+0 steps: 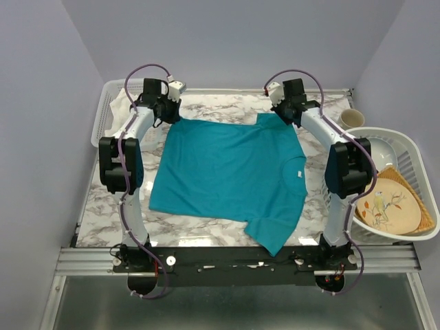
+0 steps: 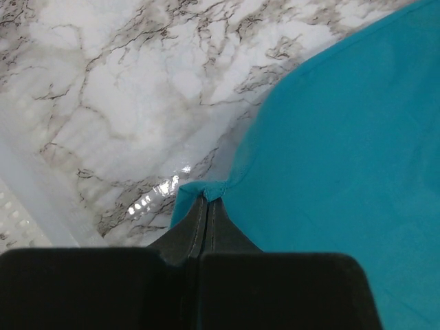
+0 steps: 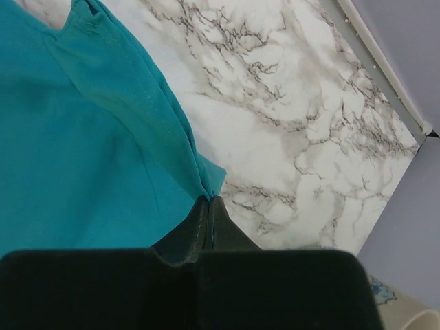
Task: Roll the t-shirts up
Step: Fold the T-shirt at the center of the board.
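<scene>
No legible text, brand or number in any view I have. Only candidate: small white tag (image 1: 300,176) at collar of t-shirt (image 1: 227,172), too small for me to read from top camera. Bird picture on plate (image 1: 386,210) carries no lettering I can make out.

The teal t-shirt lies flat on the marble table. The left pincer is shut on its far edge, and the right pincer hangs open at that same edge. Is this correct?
Not quite: the right pincer is shut too, pinching the t-shirt at its edge, as the right wrist view shows. The rest is correct.
</scene>
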